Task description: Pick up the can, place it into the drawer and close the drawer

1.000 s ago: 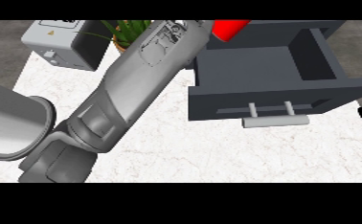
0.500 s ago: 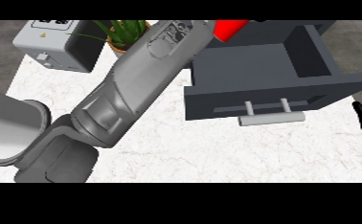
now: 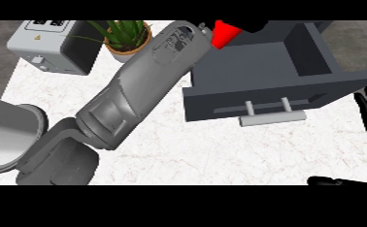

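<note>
The red can (image 3: 224,33) shows at the top of the head view, over the back left corner of the open dark grey drawer (image 3: 261,71). My left hand (image 3: 249,25) is curled on it, mostly cut off by the view's top edge, and my left forearm (image 3: 140,90) slants up from the lower left. The drawer is pulled out, its pale handle (image 3: 272,118) facing me, and its inside looks bare. Of my right hand (image 3: 334,181) only a black sliver shows at the lower right edge.
A potted green plant (image 3: 126,38) and a grey boxy appliance (image 3: 50,44) stand at the back left. A grey rounded part of my left arm shows at the left edge. White marble counter (image 3: 215,148) lies in front of the drawer.
The can has come slightly lower and left, towards the drawer's back left corner. The drawer stays open. A bit of my right hand now shows at the lower right.
</note>
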